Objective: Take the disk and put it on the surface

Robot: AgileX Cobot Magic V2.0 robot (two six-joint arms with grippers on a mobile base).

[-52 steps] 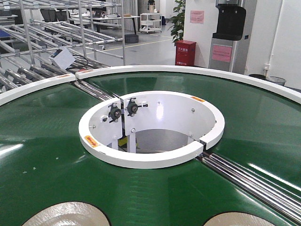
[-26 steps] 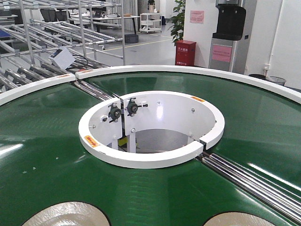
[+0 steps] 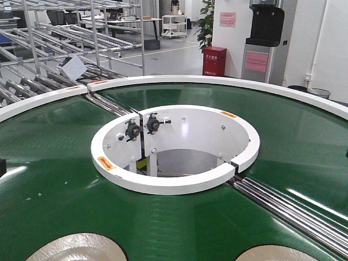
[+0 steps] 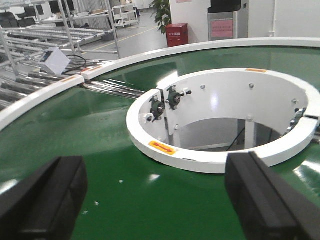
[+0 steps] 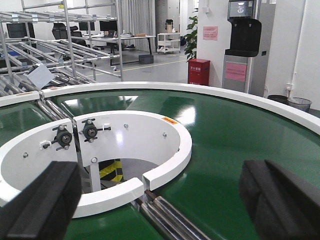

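Barely shifted, the leftward pale beige disk (image 3: pixel 76 249) lies flat on the green belt (image 3: pixel 54 185); left claw (image 4: pixel 155 197) and right claw (image 5: pixel 160 200) spread wide.

On the left wrist camera all I get of my own machine is the left pincer (image 4: pixel 156 172): two chunky matte black fingers (image 4: pixel 45 200), blocky, with bevelled edges and softly rounded corners. The right pincer (image 5: pixel 160 177) looks the same on its wrist camera, with plain black fingers (image 5: pixel 282 200) and a faint sheen along their upper edges. Both are blurred this close, so I can't read any finer surface detail.
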